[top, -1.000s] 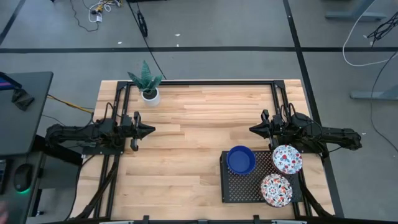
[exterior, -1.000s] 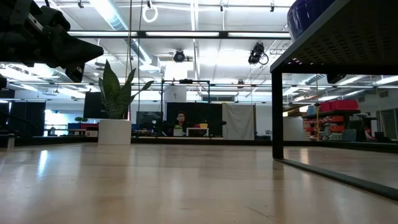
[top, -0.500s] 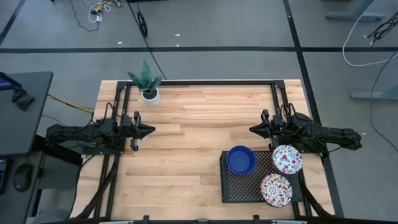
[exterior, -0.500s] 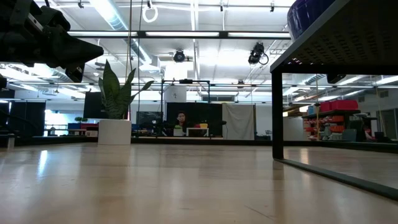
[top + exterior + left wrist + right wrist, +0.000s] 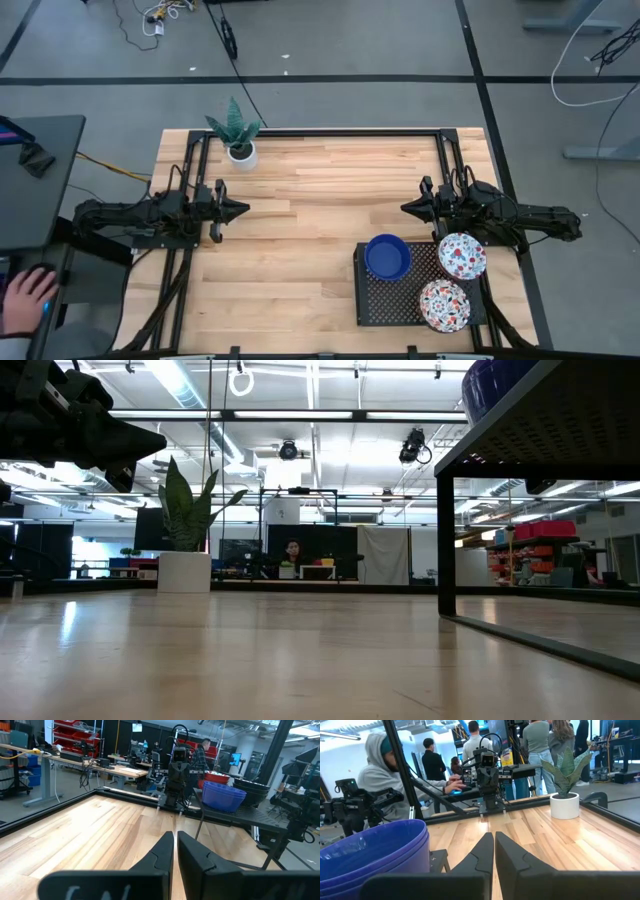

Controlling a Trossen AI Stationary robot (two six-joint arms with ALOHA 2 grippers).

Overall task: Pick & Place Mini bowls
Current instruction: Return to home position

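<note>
A stack of cobalt blue mini bowls (image 5: 387,256) (image 5: 375,850) (image 5: 222,795) sits on a raised black perforated rack (image 5: 390,300) at the near right. Two white floral mini bowls (image 5: 461,256) (image 5: 444,304) rest on the same rack, at its right side. My left gripper (image 5: 243,209) (image 5: 175,836) hovers shut and level at the table's left side, pointing right. My right gripper (image 5: 404,208) (image 5: 493,836) hovers shut and level at the right side, pointing left, just beyond the rack's far edge. Neither touches anything.
A white plant pot (image 5: 241,153) (image 5: 565,805) stands at the far left of the table. In the low view the rack (image 5: 540,430) stands on legs above the wood. Bare wood lies between the two arms. A person's hand (image 5: 28,298) rests at a desk left of the table.
Both arms have kept still. A person's hand has come into view at the desk to the left of the table.
</note>
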